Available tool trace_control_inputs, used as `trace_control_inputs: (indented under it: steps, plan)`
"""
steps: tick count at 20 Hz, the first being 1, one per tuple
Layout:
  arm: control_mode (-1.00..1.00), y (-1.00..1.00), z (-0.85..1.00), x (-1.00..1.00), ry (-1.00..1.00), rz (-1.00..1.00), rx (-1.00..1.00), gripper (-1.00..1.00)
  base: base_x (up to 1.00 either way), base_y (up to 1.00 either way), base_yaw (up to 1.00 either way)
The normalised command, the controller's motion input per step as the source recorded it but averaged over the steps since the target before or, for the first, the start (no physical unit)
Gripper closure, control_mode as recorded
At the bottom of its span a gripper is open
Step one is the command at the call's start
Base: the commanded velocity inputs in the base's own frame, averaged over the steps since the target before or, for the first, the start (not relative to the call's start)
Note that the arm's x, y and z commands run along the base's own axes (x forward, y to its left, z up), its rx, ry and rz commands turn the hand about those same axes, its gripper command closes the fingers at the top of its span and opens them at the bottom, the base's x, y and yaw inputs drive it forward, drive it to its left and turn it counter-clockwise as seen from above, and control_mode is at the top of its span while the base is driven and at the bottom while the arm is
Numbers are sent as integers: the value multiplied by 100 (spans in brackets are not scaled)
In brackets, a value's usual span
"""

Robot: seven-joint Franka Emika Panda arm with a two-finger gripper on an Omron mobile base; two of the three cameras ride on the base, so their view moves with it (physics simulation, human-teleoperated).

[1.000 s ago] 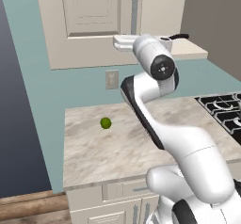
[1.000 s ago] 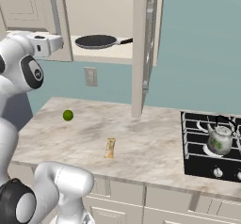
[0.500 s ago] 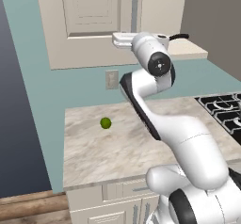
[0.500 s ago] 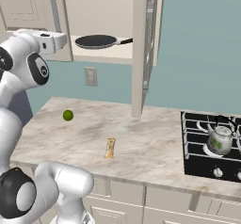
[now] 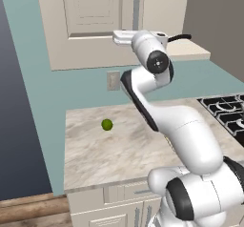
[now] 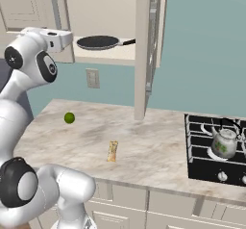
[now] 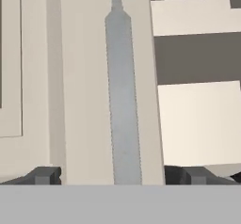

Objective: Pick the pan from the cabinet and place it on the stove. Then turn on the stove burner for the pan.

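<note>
Hand view looks straight at the closed left door of the cabinet (image 7: 84, 77), with the door's long silver bar handle (image 7: 123, 96) running up the middle of the picture. The tool (image 7: 120, 175) has its two dark fingertips (image 7: 44, 175) spread as wide as they go, one on either side of the bar, and nothing sits between them; it holds nothing. Beyond the door's edge, off to the side of the far fingertip, the open half of the cabinet shows pale shelves against a dark interior.

Right base view has the tool (image 6: 61, 37) raised to the level of the cabinet's bottom shelf, up against the closed door (image 6: 29, 11). The pan (image 6: 98, 42) lies flat on that shelf just beside the tool, on the side away from the arm, its thin black handle pointing away from the tool toward the opened door (image 6: 146, 50). Below the tool, on the table (image 6: 158, 151), lie a small green lime (image 6: 69, 118) and a short tan bar-shaped item (image 6: 112, 151). Well off past the opened door sits the stove (image 6: 214, 148), with a green-patterned white kettle (image 6: 224, 143) on one of its grates.
</note>
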Motion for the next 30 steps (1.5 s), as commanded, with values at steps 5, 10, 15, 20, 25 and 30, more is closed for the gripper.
trace_control_inputs:
  steps: [5, 10, 15, 20, 25, 30]
  plan:
    - [-100, 0, 0, 39, -1, 0, 0, -100, 0, 0, 0]
    - [-100, 0, 0, 40, 0, 1, 0, -100, 0, 0, 0]
    - [-100, 0, 0, 45, 0, 2, 0, -100, 0, 0, 0]
    - [-100, 0, -3, 45, 0, 3, 0, -100, 0, 0, 0]
    - [-100, 14, -8, 47, 0, 4, 0, 100, 0, 0, 0]
    - [-100, 20, -4, 27, 0, 3, 0, 100, 0, 0, 0]
